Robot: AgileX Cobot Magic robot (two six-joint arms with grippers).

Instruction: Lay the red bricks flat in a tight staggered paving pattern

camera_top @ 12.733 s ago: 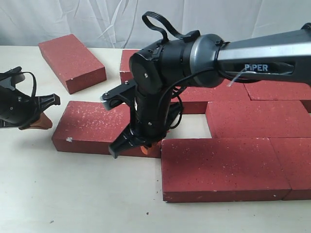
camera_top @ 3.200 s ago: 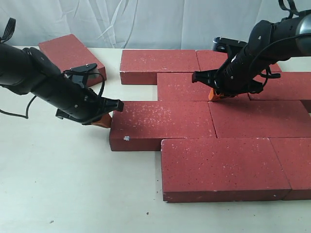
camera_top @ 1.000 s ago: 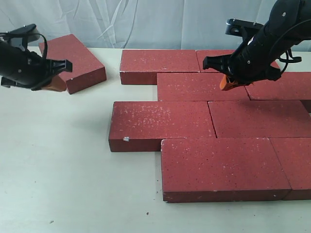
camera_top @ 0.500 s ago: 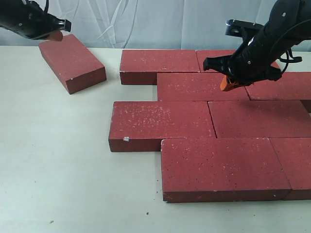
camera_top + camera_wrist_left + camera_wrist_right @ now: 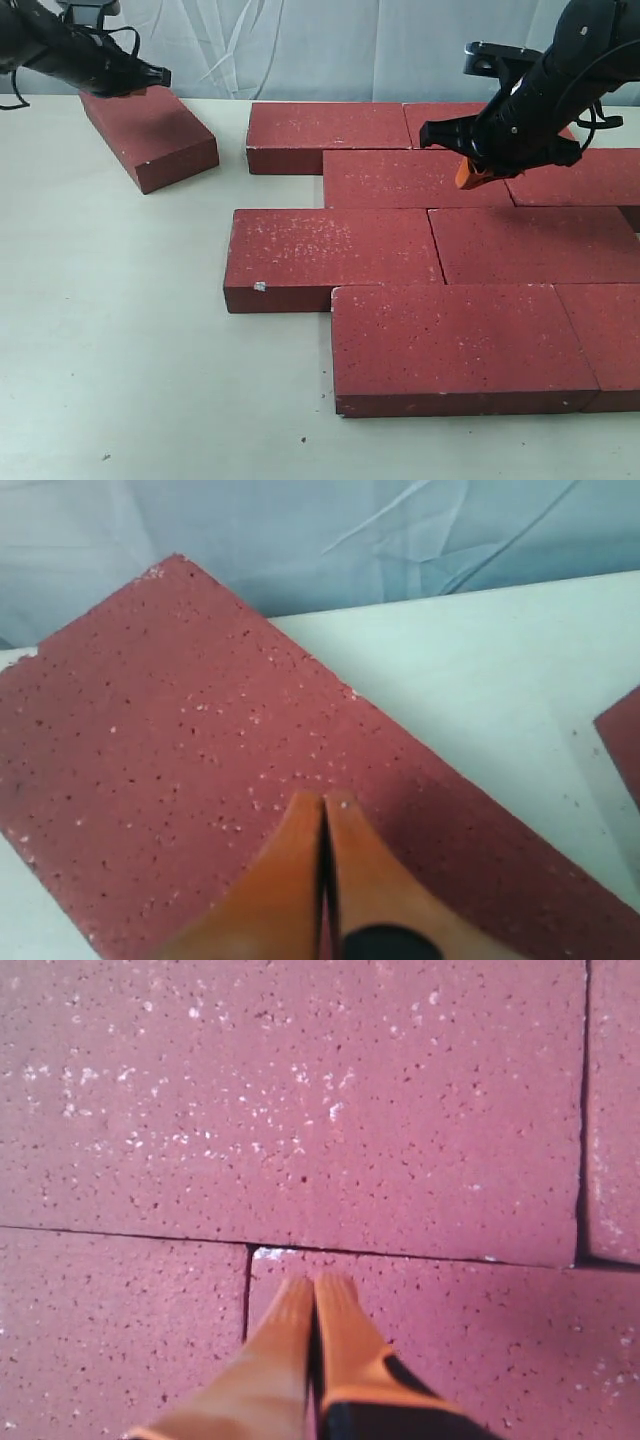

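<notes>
Several red bricks lie flat in a staggered patch, among them one at the front (image 5: 460,345), one at the patch's left edge (image 5: 330,255) and one in the back row (image 5: 327,135). A loose red brick (image 5: 150,130) lies askew at the back left, apart from the patch. My left gripper (image 5: 135,85) is shut and empty, low over that loose brick's far end (image 5: 180,710), its orange tips (image 5: 323,800) pressed together. My right gripper (image 5: 467,180) is also shut and empty, hovering over a second-row brick (image 5: 400,178) close to a joint between bricks (image 5: 247,1280).
The pale table (image 5: 110,330) stretches from the patch to the left and front. A white cloth backdrop (image 5: 300,45) hangs behind the table's far edge. The patch runs off the right side of the exterior view.
My left gripper has swung from beside the loose brick's left up and over its far end. The right gripper has risen and moved to the back right. The brick at the patch's left edge has shifted right.
</notes>
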